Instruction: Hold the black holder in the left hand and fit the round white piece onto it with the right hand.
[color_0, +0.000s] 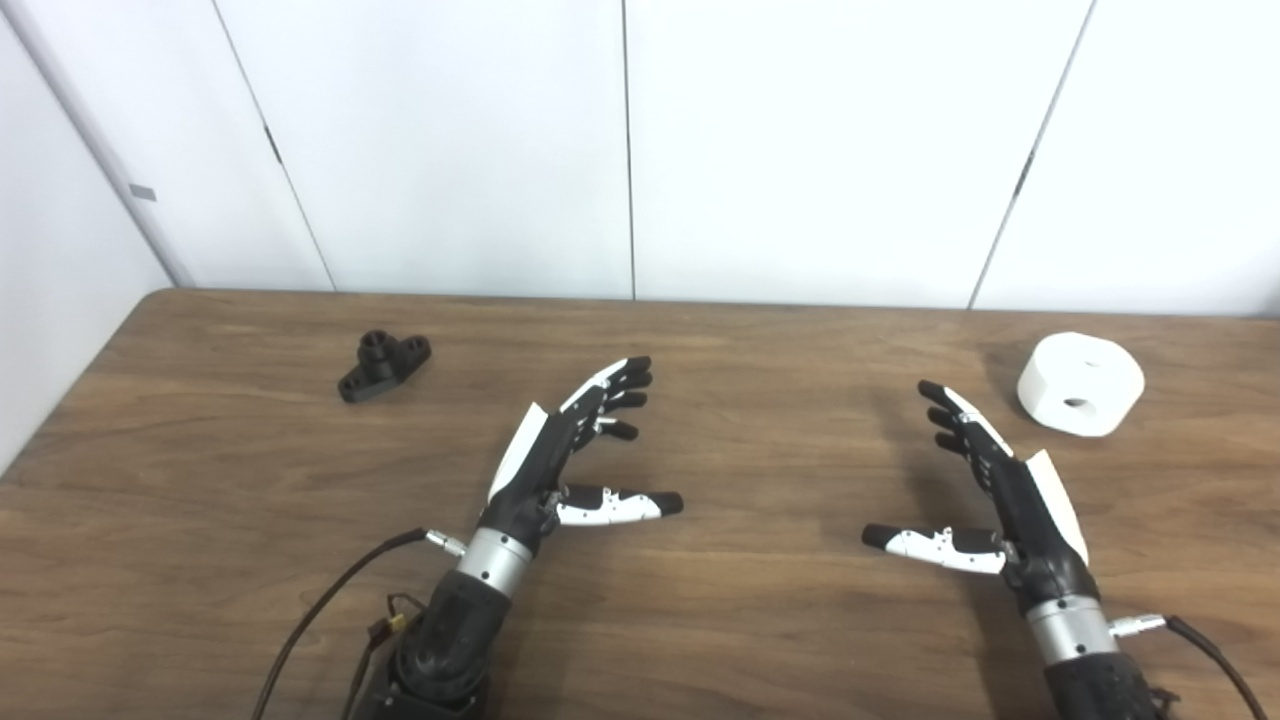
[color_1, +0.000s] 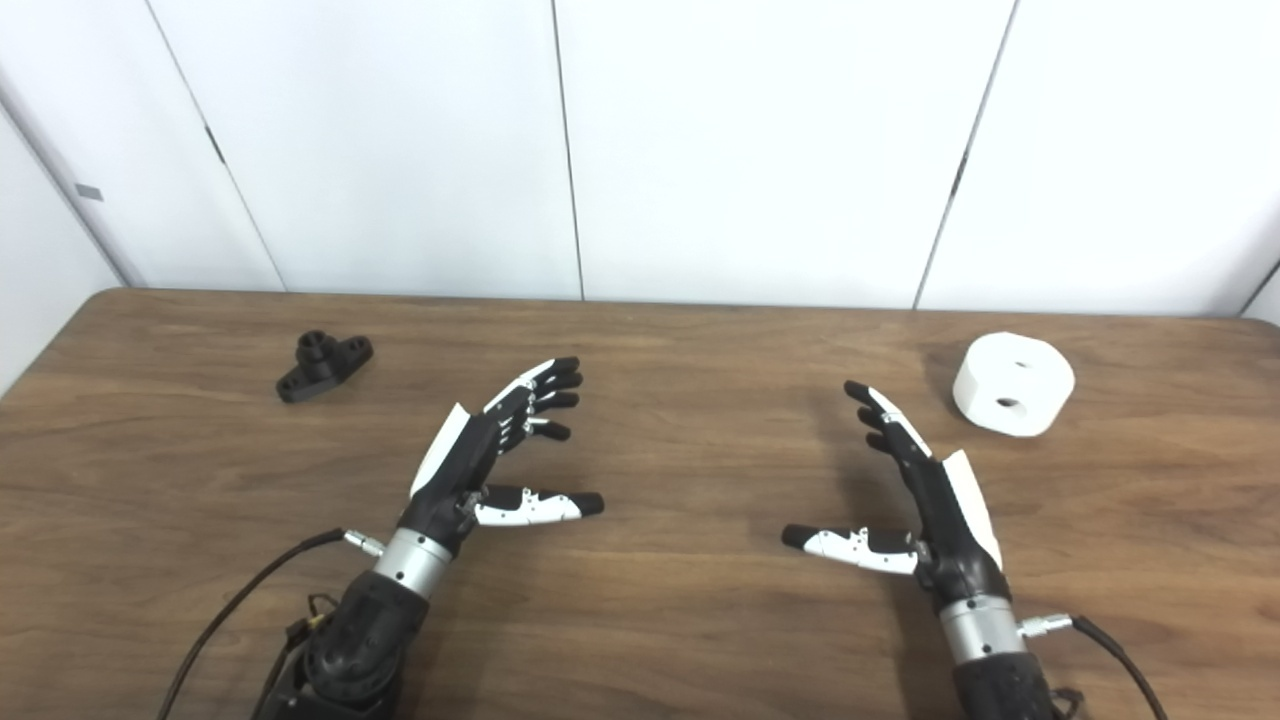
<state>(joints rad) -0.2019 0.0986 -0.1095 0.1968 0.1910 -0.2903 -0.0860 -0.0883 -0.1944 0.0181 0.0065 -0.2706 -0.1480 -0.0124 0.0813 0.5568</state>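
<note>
The black holder (color_0: 384, 364) lies on the wooden table at the far left, a small flanged part with a round boss on top. At the far right rests the round white piece (color_0: 1080, 384), a thick disc with a hole in its side and one on top. My left hand (color_0: 575, 445) hovers over the table's middle, open, fingers spread and thumb out, well to the right of the holder. My right hand (color_0: 985, 490) is open too, fingers pointing away, below and left of the white piece. Neither hand touches anything.
The brown table (color_0: 760, 420) runs to a white panelled wall (color_0: 630, 150) at the back. Its left edge slants along the picture's left side. Black cables (color_0: 330, 600) trail from both wrists near the front edge.
</note>
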